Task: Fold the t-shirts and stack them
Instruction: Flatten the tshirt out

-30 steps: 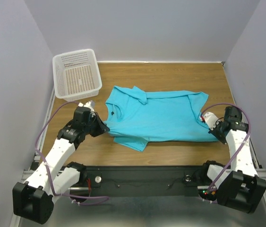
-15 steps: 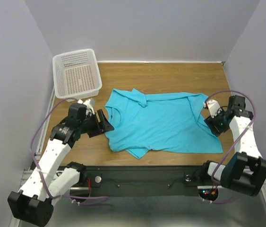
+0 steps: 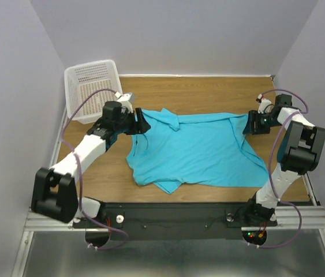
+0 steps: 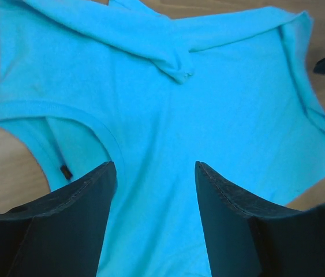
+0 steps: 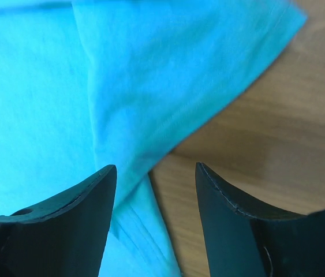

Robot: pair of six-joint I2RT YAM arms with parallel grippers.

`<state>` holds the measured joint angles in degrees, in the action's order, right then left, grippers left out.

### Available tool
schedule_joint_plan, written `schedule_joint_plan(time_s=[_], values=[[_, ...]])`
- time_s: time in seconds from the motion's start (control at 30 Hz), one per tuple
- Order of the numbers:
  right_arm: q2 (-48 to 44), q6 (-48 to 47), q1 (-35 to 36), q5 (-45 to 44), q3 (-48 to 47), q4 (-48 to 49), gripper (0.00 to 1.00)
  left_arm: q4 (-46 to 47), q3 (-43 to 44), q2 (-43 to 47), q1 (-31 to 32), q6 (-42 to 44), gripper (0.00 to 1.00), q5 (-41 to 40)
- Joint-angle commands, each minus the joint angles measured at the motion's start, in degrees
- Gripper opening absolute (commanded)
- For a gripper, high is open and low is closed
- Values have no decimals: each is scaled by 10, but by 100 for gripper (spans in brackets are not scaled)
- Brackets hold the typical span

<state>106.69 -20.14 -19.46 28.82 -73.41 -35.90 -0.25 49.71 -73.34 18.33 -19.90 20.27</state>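
Between our two pincers the t-shirt [image 3: 197,150] lies spread on the table [image 3: 208,89], collar end toward the left pincer [image 3: 141,122] and hem end toward the right pincer [image 3: 249,124]. The cloth is a soft, matte turquoise knit, rumpled rather than flat. One short sleeve is folded over onto the chest, just ahead of the left pincer, and its hemmed edge ends in a small curl. The near sleeve juts out toward our bases in a blunt point.

Our left pincer stands with its jaws apart. Its fingers [image 4: 64,231] are black, dull and wedge-shaped, and turquoise cloth fills the gap between them. Just beside the left finger's tip runs the ribbed crew collar in a smooth curve, and inside it sits a small dark neck label [image 4: 66,172]. Any writing on the label is too small for us to read.

Our right pincer is spread apart as well, over the shirt's edge. Under its left finger the cloth overlaps in a long crease, while under its right finger lies bare brown wood grain.

Behind the left pincer, at the far left corner of the table, stands a white plastic mesh basket [image 3: 93,86], rectangular with rounded corners.
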Motion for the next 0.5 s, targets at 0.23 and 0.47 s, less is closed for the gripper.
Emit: schedule_joint_plan(time_s=[0.23, 0.47], values=[[26, 54, -3, 60, -61, 35, 63, 24, 184, -188, 104, 493, 70, 19], [26, 63, -3, 72, -55, 37, 64, 9, 231, -303, 163, 663, 69, 4]])
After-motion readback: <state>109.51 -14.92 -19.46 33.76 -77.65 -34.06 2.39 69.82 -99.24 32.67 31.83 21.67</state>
